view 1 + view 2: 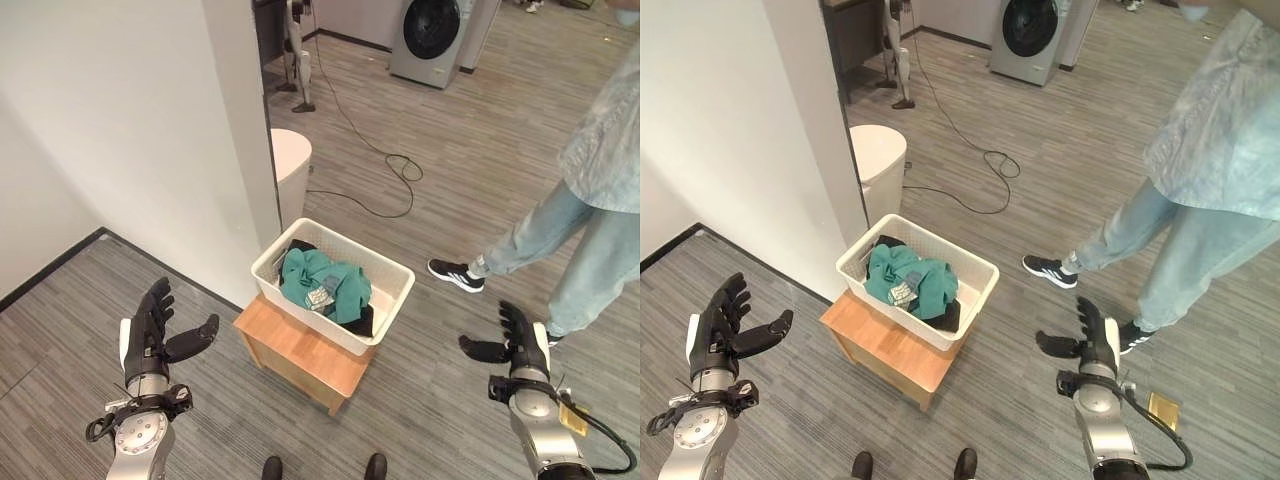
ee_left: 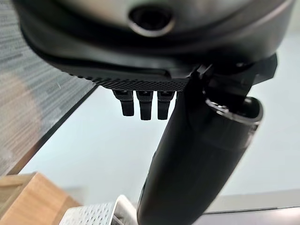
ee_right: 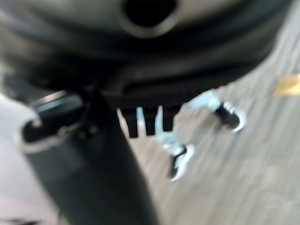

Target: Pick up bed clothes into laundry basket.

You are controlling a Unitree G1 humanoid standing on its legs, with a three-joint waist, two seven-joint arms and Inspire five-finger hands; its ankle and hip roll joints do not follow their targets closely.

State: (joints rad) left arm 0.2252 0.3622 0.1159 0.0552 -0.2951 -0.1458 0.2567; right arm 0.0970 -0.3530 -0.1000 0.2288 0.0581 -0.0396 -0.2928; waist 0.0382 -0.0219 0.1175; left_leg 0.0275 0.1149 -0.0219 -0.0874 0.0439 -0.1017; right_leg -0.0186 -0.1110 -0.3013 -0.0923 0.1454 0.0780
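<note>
Clothes, a teal bundle over something dark, lie inside the white laundry basket on a low wooden stand, between the two hands. Left hand is raised, spread, empty. Right hand likewise spread, empty; a person stands just beyond it.

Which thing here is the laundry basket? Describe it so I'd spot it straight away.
Find the white wall corner; at its foot stands a low wooden table. The laundry basket sits on it: a white rectangular tub with perforated sides, holding green clothes over something dark, unlike the plain round white bin behind.
</note>
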